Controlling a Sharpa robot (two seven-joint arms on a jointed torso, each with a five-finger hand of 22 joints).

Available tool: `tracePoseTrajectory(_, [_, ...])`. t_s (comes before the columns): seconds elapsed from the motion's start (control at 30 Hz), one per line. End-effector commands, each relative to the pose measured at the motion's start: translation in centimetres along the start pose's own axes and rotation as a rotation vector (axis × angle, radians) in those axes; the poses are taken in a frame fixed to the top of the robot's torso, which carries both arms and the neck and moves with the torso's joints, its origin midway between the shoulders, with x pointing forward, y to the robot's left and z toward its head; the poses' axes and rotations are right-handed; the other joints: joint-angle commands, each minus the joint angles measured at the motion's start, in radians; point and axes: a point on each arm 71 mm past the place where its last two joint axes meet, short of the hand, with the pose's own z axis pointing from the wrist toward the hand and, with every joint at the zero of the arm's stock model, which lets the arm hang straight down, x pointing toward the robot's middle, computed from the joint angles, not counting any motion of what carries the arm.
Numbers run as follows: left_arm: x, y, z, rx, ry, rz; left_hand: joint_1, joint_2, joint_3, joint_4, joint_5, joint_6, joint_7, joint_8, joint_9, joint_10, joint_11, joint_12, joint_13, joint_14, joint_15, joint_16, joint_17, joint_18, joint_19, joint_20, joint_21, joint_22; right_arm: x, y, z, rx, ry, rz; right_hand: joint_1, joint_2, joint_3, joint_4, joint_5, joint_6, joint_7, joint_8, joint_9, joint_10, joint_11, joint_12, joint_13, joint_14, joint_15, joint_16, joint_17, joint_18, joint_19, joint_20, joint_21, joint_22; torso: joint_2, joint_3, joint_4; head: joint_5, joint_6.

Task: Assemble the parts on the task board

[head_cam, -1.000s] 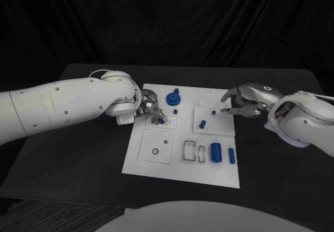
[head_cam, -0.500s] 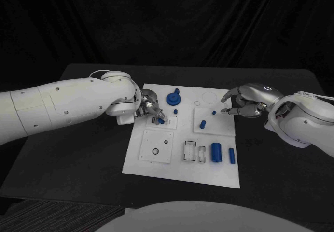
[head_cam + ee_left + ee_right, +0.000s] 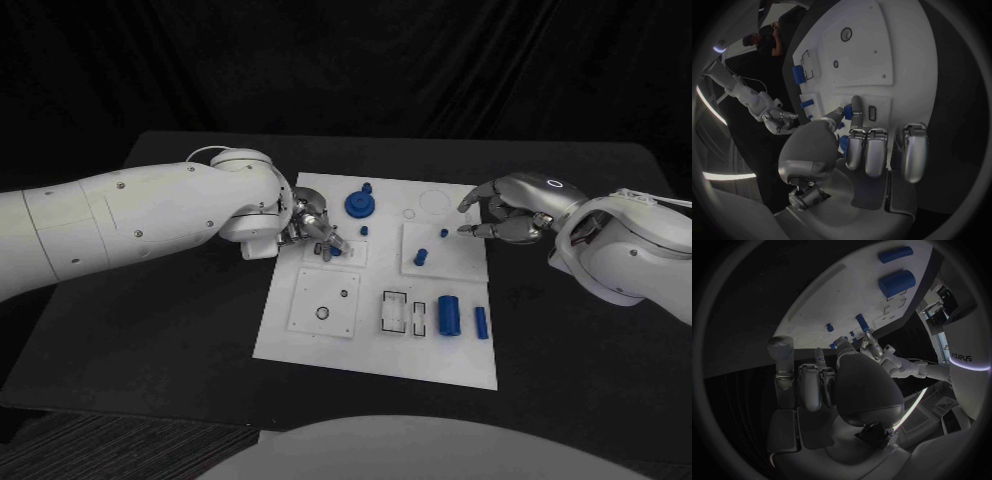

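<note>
While left hand (image 3: 313,231) pinches small blue peg (image 3: 332,252), axis unclear, right hand (image 3: 505,215) fingers curled, empty.

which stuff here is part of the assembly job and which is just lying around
Job: task board; small blue part pinched by left robot hand; blue cylinder; blue peg; right robot hand.
Lying about: black table.

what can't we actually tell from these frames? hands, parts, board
- Left hand, head view: the arm and fingers cover the small blue part at its fingertips; whether it is seated in the task board is hidden.
- Left wrist view: thumb and a finger pinch that part, hiding its shape.
- Right hand, head view: fingers curl over the board's edge; they hold nothing.
- Right wrist view: the palm blocks its own fingertips.
</note>
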Motion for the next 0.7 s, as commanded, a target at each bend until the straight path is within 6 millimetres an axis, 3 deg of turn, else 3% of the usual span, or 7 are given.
tracePoseTrajectory(0.03, [0.36,-0.02,0.12,0.001,0.026,0.007,-0.01,-0.001,-0.02,0.011,-0.011,0.006,0.0,0.01,0.015,0.103,0.001,0.004,0.262,0.104,0.005,0.003,0.263,0.003,0.04,0.003,-0.005,0.202,0.13,-0.13,-0.04,0.017,0.007,-0.001,0.007,0.001,0.0,-0.007,0.005,0.008,0.0,-0.005,-0.002,0.088,0.005,-0.005,0.242,0.078,0.004,-0.006,0.179,0.008,-0.008,0.0,-0.008,0.067,0.0,0.0001,0.0,-0.001,0.0])
tracePoseTrajectory(0.2, [0.35,-0.1,0.16,0.006,0.025,0.007,-0.009,0.0,-0.052,0.029,-0.023,-0.004,-0.004,0.036,0.071,0.103,-0.002,0.004,0.262,0.104,0.001,0.003,0.263,0.003,0.04,0.001,-0.006,0.203,0.14,-0.11,-0.02,0.016,0.007,-0.001,0.007,0.001,0.0,-0.007,0.005,0.008,0.0,-0.005,-0.002,0.088,0.005,-0.005,0.242,0.078,0.004,-0.006,0.179,0.008,-0.008,0.0,-0.008,0.067,0.0,0.0001,-0.0003,0.0,0.0])
tracePoseTrajectory(0.27, [0.34,-0.13,0.17,0.007,0.024,0.006,0.0,0.005,-0.089,0.046,-0.035,-0.042,-0.006,0.087,0.172,0.103,-0.005,0.004,0.262,0.104,0.0,0.003,0.263,0.003,0.041,-0.002,-0.008,0.204,0.14,-0.12,-0.01,0.016,0.007,-0.001,0.007,0.001,0.0,-0.007,0.005,0.008,0.0,-0.005,-0.002,0.088,0.005,-0.005,0.242,0.078,0.004,-0.006,0.179,0.008,-0.008,0.0,-0.008,0.067,0.0,0.0003,-0.0008,0.0,0.0])
tracePoseTrajectory(0.3, [0.33,-0.13,0.18,0.007,0.023,0.006,-0.002,0.007,-0.098,0.053,-0.04,-0.05,-0.005,0.1,0.193,0.103,-0.004,0.004,0.262,0.104,-0.001,0.003,0.263,0.003,0.04,-0.001,-0.008,0.204,0.14,-0.12,-0.01,0.016,0.007,-0.001,0.007,0.001,0.0,-0.007,0.005,0.008,0.0,-0.005,-0.002,0.088,0.005,-0.005,0.242,0.078,0.004,-0.006,0.179,0.008,-0.008,0.0,-0.008,0.067,0.0,0.0002,-0.0008,0.0,0.0])
tracePoseTrajectory(0.7, [0.19,-0.19,0.3,0.013,0.017,0.003,-0.016,0.016,-0.13,0.084,-0.056,-0.079,-0.003,0.13,0.247,0.103,-0.002,0.004,0.262,0.104,0.001,0.003,0.263,0.003,0.041,-0.001,-0.01,0.206,0.15,-0.17,-0.02,0.02,0.008,-0.002,0.007,0.001,0.0,-0.006,0.005,0.008,0.0,-0.005,-0.002,0.087,0.005,-0.006,0.241,0.078,0.004,-0.007,0.177,0.009,-0.008,0.0,-0.01,0.067,0.0,-0.0004,-0.0003,-0.001,0.0])
